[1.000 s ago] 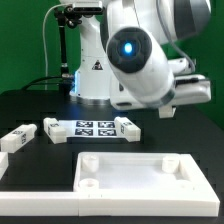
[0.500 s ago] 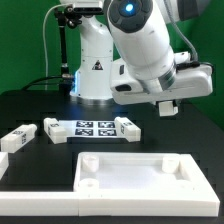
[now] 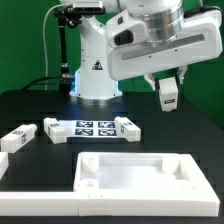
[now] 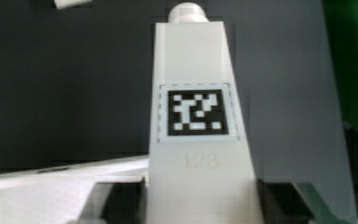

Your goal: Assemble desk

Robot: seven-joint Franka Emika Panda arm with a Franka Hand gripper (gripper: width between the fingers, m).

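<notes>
Above table (image 3: pixel 30 105), pincer (image 3: pixel 168 84) clamps tagged white leg (image 3: pixel 168 98).

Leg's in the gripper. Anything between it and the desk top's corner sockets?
Nothing visible does. The gripper holds the leg in open air; the desk top lies nearer the camera, its visible corner sockets uncovered.

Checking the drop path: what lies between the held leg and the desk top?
Nothing; the exterior view shows only bare black table between leg and desk top.
</notes>
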